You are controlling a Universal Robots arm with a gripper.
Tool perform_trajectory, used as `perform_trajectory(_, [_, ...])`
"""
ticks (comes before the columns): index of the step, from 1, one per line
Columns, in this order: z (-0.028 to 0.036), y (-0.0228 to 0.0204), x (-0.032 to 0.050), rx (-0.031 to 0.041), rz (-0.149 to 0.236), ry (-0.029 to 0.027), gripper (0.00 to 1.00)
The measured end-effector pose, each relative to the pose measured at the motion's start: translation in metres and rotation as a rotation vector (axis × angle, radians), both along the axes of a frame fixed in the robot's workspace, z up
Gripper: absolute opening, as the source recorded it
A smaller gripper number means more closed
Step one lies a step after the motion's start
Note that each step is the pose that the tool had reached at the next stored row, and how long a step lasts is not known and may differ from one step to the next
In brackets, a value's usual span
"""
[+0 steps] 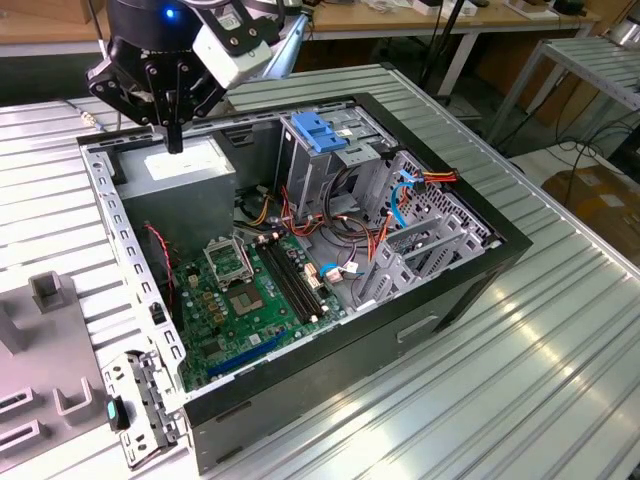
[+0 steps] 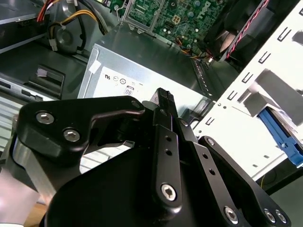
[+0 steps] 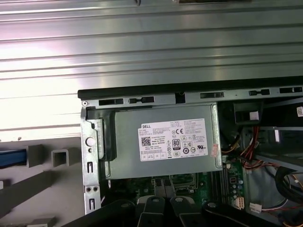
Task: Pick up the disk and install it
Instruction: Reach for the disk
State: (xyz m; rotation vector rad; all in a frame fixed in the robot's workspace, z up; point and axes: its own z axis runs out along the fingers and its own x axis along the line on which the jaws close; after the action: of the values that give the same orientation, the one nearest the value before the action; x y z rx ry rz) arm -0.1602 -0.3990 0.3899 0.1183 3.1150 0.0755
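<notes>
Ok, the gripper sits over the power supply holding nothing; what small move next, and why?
Probably travel off the computer case toward the grey fixture at the exterior view's left. The gripper hangs shut and empty over the power supply, so no disk is picked yet, and the first wrist view shows a blue strip in that fixture, possibly the disk's rail.
</notes>
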Motion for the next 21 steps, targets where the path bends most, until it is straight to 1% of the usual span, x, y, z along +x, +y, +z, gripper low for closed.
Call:
perform_trajectory(10, [-0.0006,0.0,-0.0078,0.0,0.0,0.0003,0.11])
perform_trajectory(21, [-0.0011,0.0,-0.013,0.0,0.0,0.0007,0.11])
